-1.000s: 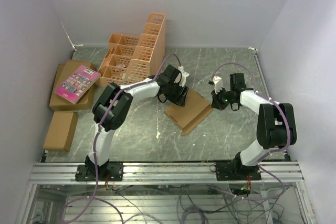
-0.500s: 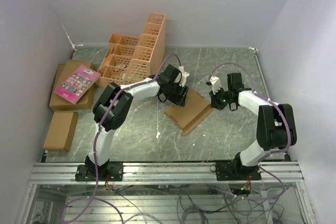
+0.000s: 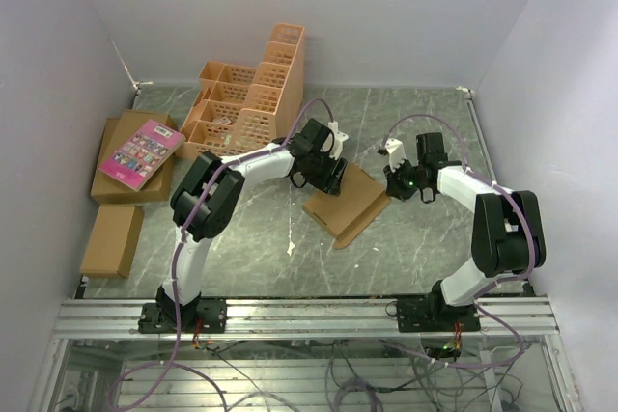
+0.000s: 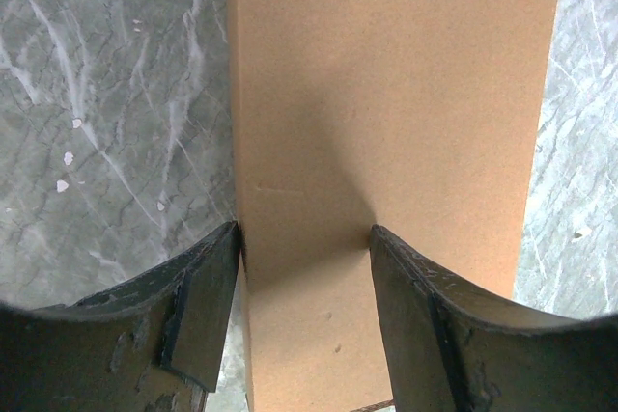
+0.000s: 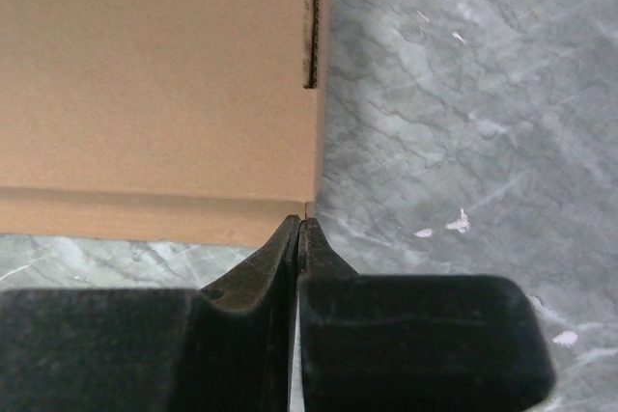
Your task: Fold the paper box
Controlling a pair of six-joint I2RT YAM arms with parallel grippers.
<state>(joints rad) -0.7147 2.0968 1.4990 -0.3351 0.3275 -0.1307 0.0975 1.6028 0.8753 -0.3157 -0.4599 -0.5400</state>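
Two robot arms are in the frame: the left arm (image 3: 208,195) at lower left and the right arm (image 3: 502,229) at lower right. There are two grippers, one per arm: the left gripper (image 4: 304,238) and the right gripper (image 5: 297,229).

One paper box (image 3: 350,202) lies at the centre of the single counter (image 3: 261,248). One orange lattice crate (image 3: 251,103) is at upper left, and one pink book (image 3: 141,152) is at far left.

At least two brown closed cartons are also at far left: the upper carton (image 3: 106,190) under the book and the lower carton (image 3: 112,240). Whether the upper carton is really two stacked cannot be told.

Paper box (image 4: 386,94) cropped top and bottom
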